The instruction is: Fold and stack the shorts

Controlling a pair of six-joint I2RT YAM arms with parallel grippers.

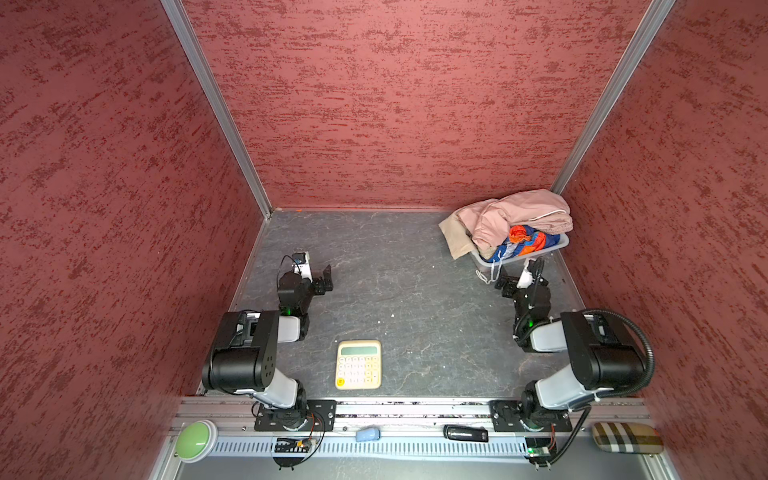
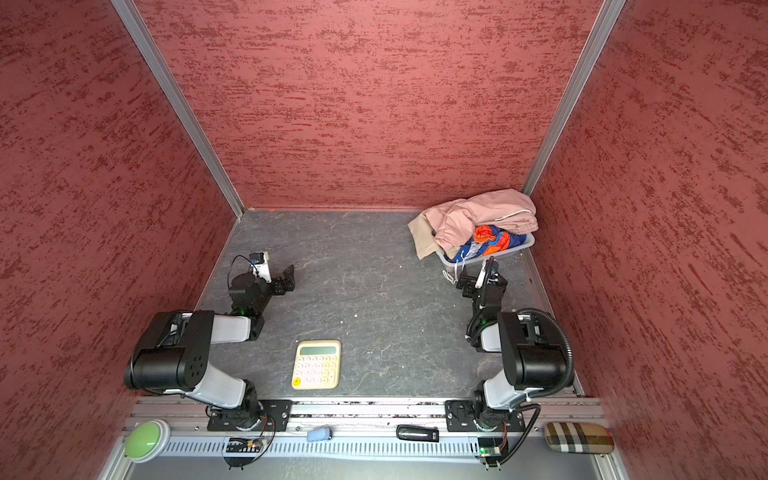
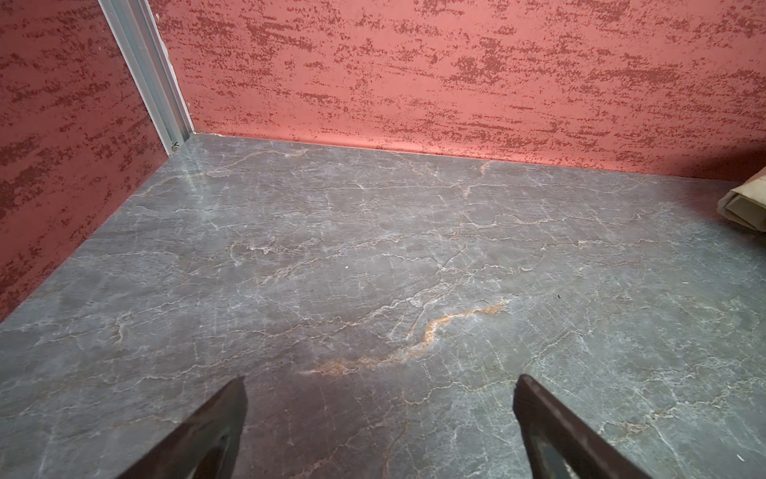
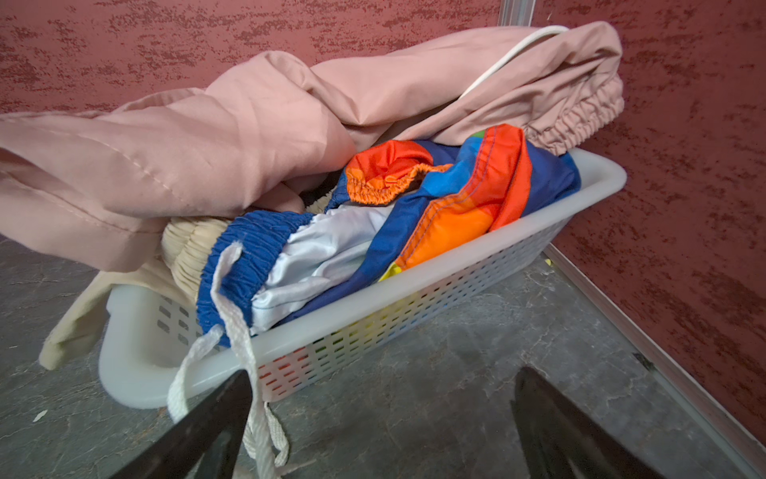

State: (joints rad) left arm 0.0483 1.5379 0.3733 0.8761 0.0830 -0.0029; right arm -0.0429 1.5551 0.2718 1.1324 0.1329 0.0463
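Observation:
The shorts lie heaped in a white perforated basket (image 1: 559, 244) (image 4: 435, 298) at the back right corner. The dusty pink pair (image 1: 519, 212) (image 2: 486, 212) (image 4: 248, 124) lies on top. Under it is the shiny rainbow pair (image 1: 525, 242) (image 4: 456, 199). The beige pair (image 1: 455, 237) (image 4: 186, 244) spills over the basket's left end. A white drawstring (image 4: 236, 331) hangs over the rim beside one finger of my right gripper (image 1: 505, 280) (image 2: 467, 282) (image 4: 383, 373), which is open and empty just in front of the basket. My left gripper (image 1: 327, 279) (image 2: 290, 277) (image 3: 379, 381) is open over the bare grey table (image 3: 373, 249).
A cream calculator (image 1: 358, 365) lies near the front middle of the table. On the front rail sit a green button (image 1: 195, 440), a small blue object (image 1: 368, 434), a black object (image 1: 465, 433) and a plaid case (image 1: 626, 437). Red walls close three sides.

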